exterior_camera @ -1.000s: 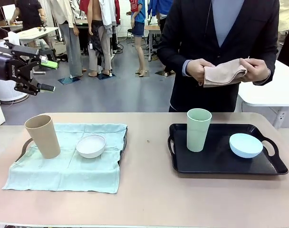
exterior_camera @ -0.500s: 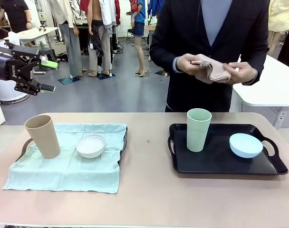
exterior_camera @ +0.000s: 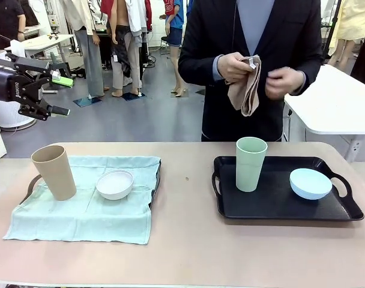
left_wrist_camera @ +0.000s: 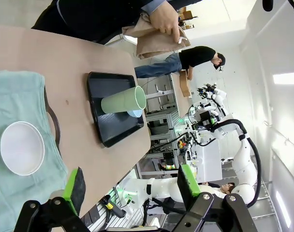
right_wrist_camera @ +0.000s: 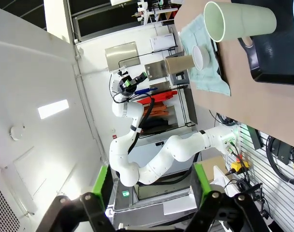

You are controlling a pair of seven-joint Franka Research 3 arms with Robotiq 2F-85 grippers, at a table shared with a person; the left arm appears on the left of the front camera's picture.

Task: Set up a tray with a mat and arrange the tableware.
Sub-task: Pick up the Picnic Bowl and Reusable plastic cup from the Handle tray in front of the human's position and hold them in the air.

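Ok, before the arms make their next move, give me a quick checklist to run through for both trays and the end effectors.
1. Is the left end effector open, empty and raised off the table: ok.
2. Is the right end effector open and empty: ok.
3. Left side set, with tan cup upright and white bowl on the teal mat: ok.
4. Mat laid on the black tray: not ok; the pale green cup and light blue bowl stand on bare tray.
5. Second mat within reach: not ok; the beige cloth hangs from the person's hand beyond the table's far edge.
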